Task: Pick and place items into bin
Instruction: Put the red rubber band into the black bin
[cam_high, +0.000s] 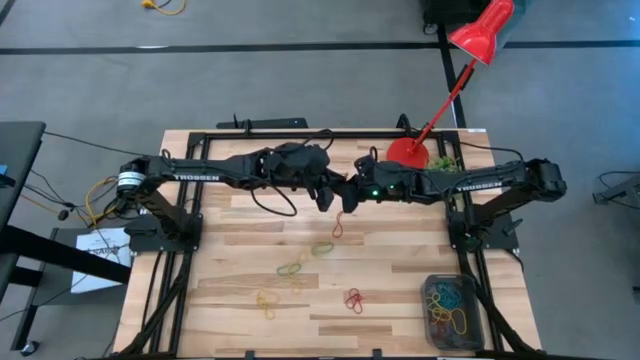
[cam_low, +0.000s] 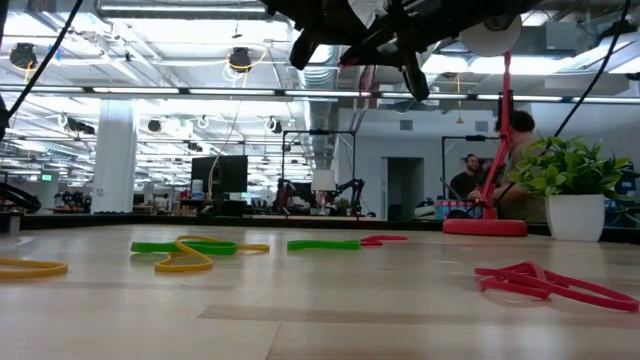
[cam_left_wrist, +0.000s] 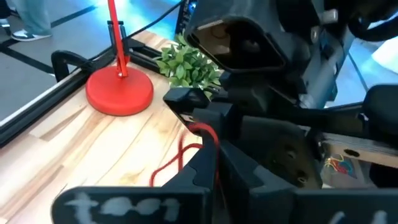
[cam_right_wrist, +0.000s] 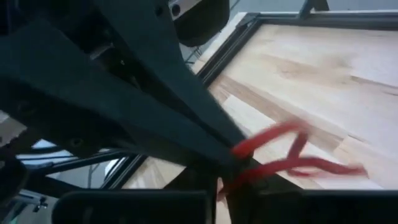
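My left gripper (cam_high: 328, 196) and right gripper (cam_high: 349, 197) meet tip to tip high above the table's middle, both shut on one red band (cam_left_wrist: 200, 133) (cam_right_wrist: 292, 155), which also shows in the low view (cam_low: 370, 78). A red loop (cam_high: 338, 225) shows just nearer than the fingertips; whether it is the held band or another on the table, I cannot tell. More bands lie flat on the wood: green and yellow (cam_high: 295, 268), green (cam_high: 322, 247), yellow (cam_high: 265, 300), red (cam_high: 353, 298). The dark bin (cam_high: 437, 283) stands at the near right corner with several bands inside. My left gripper pinches the red band between its two fingers (cam_left_wrist: 205, 171); a strand runs into the slit between them. The band is lifted clear and trails slack below. My right gripper pinches the same band (cam_right_wrist: 245, 175) between its fingers, coming level from the table's right. The loop's free part (cam_right_wrist: 323, 165) sticks out beyond them, clear of the wood.
A red lamp base (cam_high: 408, 152) and a small potted plant (cam_high: 445, 160) stand at the far right, close behind the right arm. Black frame rails (cam_high: 300, 133) run along the table's edges. Bare wood lies between the loose bands and the bin.
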